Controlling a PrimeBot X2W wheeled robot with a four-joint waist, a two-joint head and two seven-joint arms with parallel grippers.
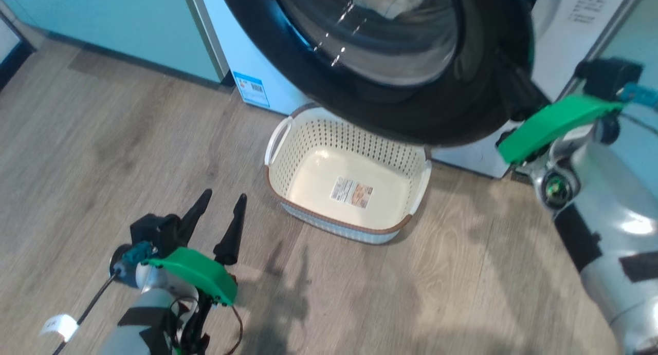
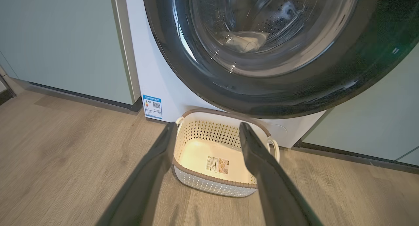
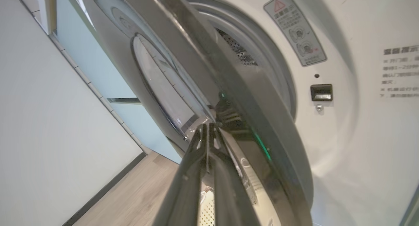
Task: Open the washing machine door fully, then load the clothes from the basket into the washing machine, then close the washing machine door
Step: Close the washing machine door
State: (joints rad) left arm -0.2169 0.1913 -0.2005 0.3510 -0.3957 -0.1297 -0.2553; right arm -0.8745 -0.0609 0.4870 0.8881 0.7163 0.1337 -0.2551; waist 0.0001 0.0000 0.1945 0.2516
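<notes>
The washing machine door (image 1: 411, 113) stands ajar over the white washing machine (image 1: 565, 36), with a gap at the latch side (image 3: 320, 92). My right gripper (image 3: 207, 126) is shut, its tips against the door's (image 3: 183, 56) glossy black outer face near the rim. Pale clothes (image 2: 244, 43) lie inside the steel drum, seen through the door's (image 2: 294, 95) glass. The cream basket (image 1: 334, 139) sits on the floor under the door, with a label on its floor. My left gripper (image 1: 223, 195) hangs open in front of the basket (image 2: 209, 134), holding nothing.
Pale teal cabinets (image 1: 128, 21) flank the machine on both sides (image 2: 370, 121). A blue label (image 1: 251, 89) sits low on the machine's front. Wooden floor (image 1: 462, 283) stretches before the basket. My right forearm (image 1: 606, 231) reaches in from the right.
</notes>
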